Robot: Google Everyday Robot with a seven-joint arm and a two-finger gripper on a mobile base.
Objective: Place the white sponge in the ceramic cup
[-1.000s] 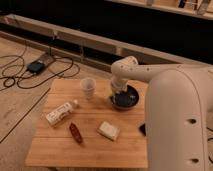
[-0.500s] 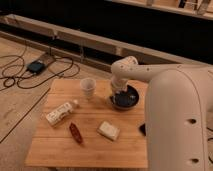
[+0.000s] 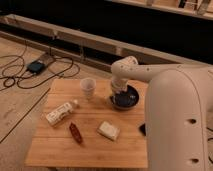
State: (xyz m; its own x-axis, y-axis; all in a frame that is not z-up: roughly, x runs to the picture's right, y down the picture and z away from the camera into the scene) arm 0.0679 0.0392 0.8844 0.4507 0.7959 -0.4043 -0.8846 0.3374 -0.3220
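Note:
The white sponge (image 3: 108, 130) lies flat on the wooden table (image 3: 60, 145), front of centre. The ceramic cup (image 3: 87, 88) stands upright at the back of the table, left of the dark bowl (image 3: 125, 98). My gripper (image 3: 118, 93) hangs at the end of the white arm over the left rim of the dark bowl, right of the cup and well behind the sponge. It holds nothing that I can see.
A white labelled bottle (image 3: 60, 112) lies on its side at the left. A small dark red object (image 3: 75, 133) lies left of the sponge. Cables and a device (image 3: 36, 66) lie on the floor beyond the table's left edge.

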